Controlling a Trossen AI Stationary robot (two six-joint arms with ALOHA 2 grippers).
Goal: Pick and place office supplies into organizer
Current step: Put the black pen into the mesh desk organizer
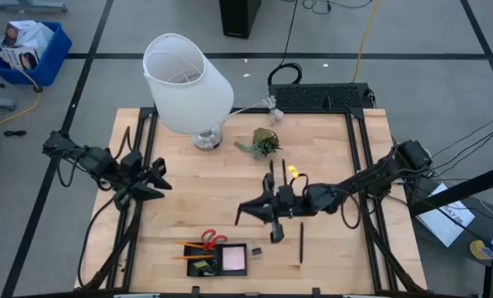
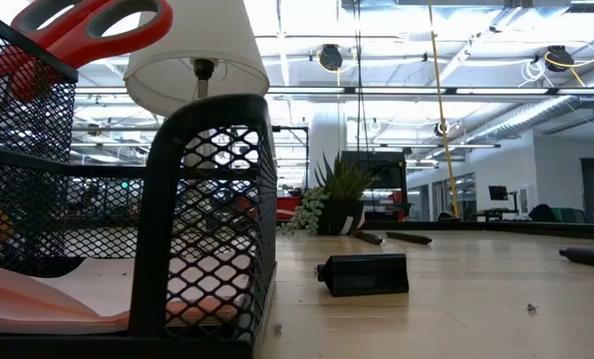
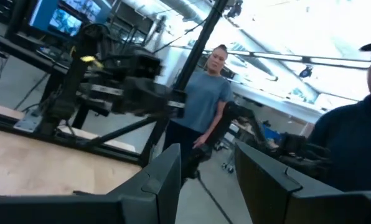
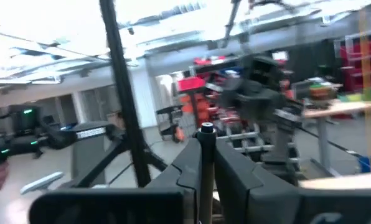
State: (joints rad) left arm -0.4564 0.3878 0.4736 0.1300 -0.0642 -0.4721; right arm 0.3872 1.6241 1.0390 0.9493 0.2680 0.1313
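Black mesh organizer tray (image 1: 216, 266) at wood table's (image 1: 189, 190) near edge — red-handled scissors (image 1: 207, 241), pink sticky pad (image 1: 233, 258) inside. Right gripper (image 1: 245, 212) beyond tray, mid-table, pinched on thin black pen (image 4: 205, 155). Left gripper (image 1: 162, 180) part-open, empty, near white lamp (image 1: 186, 83). Low and high views show small black clip (image 2: 363, 274); left wrist view, people in room.

Floor: we see grey flooring (image 1: 81, 33) crossed by dark tape lines around the light wooden table (image 1: 189, 178).
Bin: a blue plastic bin (image 1: 27, 48) sits on that floor, well apart from the table.
Cables: we spot a yellow cable (image 1: 367, 33) and black cords trailing on the floor.
Ceiling: long bright strip lights (image 2: 446, 45) hang in rows overhead.
People: we make out a person in a blue shirt (image 3: 205, 99) standing beyond the table.
Screen: a lit blue monitor (image 3: 60, 18) glows in the room behind.
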